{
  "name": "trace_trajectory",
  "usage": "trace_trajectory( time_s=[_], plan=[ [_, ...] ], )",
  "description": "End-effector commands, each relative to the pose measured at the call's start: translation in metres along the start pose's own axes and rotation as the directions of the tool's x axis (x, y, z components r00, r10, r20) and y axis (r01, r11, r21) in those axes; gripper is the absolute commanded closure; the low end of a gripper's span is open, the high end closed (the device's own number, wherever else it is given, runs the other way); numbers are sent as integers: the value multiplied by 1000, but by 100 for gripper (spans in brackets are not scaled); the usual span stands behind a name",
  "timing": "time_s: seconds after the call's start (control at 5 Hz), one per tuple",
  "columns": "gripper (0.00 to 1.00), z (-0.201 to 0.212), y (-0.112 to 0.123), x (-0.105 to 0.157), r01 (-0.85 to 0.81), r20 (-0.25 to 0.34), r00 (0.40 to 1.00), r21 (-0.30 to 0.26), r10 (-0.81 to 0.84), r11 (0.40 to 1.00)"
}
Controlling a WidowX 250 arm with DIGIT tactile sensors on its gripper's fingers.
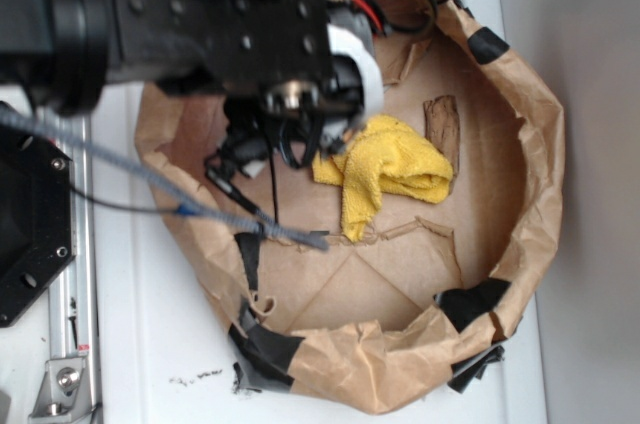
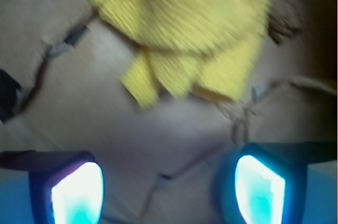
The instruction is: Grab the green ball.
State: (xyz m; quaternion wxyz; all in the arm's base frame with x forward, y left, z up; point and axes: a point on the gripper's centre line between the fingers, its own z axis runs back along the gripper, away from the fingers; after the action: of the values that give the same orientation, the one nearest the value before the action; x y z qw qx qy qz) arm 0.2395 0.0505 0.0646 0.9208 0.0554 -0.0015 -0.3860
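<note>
the 2 fingers [image 2: 78,195] stand apart with nothing between them, above bare paper bag floor [image 2: 105,102]. ahead of them lies the yellow cloth [image 2: 195,18]; the green ball is in neither view, maybe under it. closing now would catch only air.

Yellow cloth [image 2: 195,28] blurred, top cropped

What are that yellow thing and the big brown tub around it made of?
The yellow cloth looks like soft terry fabric: looped, ribbed pile and limp folds. The brown tub looks like matte kraft paper, creased and torn at the rim, patched with black tape, probably glossy plastic.
</note>
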Motion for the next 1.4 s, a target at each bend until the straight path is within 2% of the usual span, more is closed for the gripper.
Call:
trace_trajectory(
  time_s=[0.0,0.2,0.4,0.6,0.8,1.0,1.2],
  plan=[
    [0,9,27,3,42,-37,999,91,-39,995],
    [0,-1,33,-2,31,-84,996,94,-23,995],
    [0,1,39,-3,16,-71,997,98,-9,995],
    [0,-14,35,-3,27,-93,995,104,-17,994],
    [0,-44,31,-11,57,-150,988,77,-44,995],
    [0,-60,28,-21,18,-186,983,67,-5,998],
    [100,-61,33,-23,-10,-185,982,83,25,997]
  ],
)
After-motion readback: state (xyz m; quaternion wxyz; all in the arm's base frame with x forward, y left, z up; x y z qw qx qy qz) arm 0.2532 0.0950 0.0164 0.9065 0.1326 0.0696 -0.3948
